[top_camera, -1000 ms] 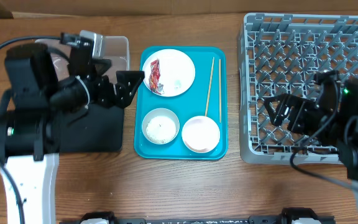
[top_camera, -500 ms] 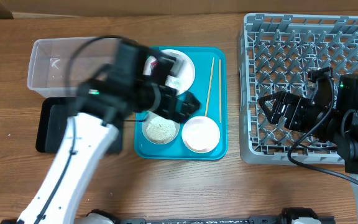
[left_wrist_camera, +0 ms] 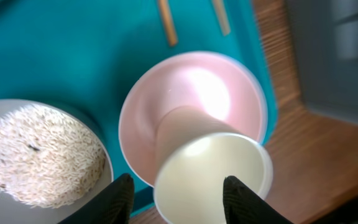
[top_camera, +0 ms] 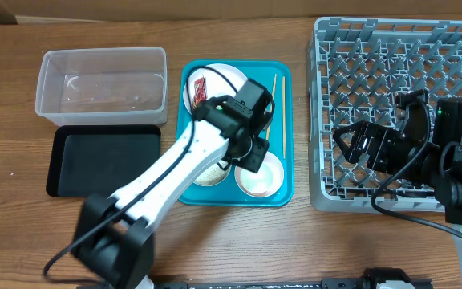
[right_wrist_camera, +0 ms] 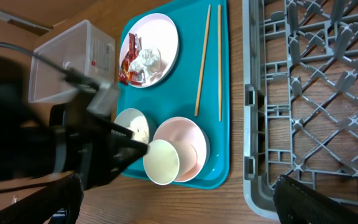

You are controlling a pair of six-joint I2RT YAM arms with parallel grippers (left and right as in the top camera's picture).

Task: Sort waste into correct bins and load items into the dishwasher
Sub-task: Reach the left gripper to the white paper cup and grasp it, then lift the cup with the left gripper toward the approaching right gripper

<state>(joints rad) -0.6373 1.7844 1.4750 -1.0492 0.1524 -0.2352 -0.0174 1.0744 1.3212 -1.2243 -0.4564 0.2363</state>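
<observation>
The small white cup [left_wrist_camera: 210,177] stands upright inside the empty bowl [left_wrist_camera: 191,87], its mouth turned up toward my left wrist camera and its base resting on the bowl's bottom. That bowl sits at the near right corner of the teal tray [left_wrist_camera: 73,50]. Just beside it on the left is the second bowl [left_wrist_camera: 82,121], filled with white rice [left_wrist_camera: 42,155].

My left gripper [left_wrist_camera: 179,199] hangs right over the cup with its jaws parted. One finger has teal showing between it and the cup's rim. The other overlaps the rim in the wrist view, and I cannot tell whether it touches. Nothing is clamped.

The chopsticks [left_wrist_camera: 166,22] lie side by side on the tray beyond the bowl, roughly parallel and running away from me. At the far left of the tray, the round plate [right_wrist_camera: 163,37] carries the red-and-white wrapper [right_wrist_camera: 126,62] and the crumpled tissue [right_wrist_camera: 146,59], which touch each other.

From overhead, the left arm reaches across the tray from the near left. The clear tub [top_camera: 103,84] and the black tray [top_camera: 107,160] sit left of the teal tray, the tub farther from me and the black tray just in front of it.

The grey dish rack [top_camera: 391,64] stands right of the teal tray. My right gripper [top_camera: 345,146] hovers above its left part, fingers spread wide and holding nothing.
</observation>
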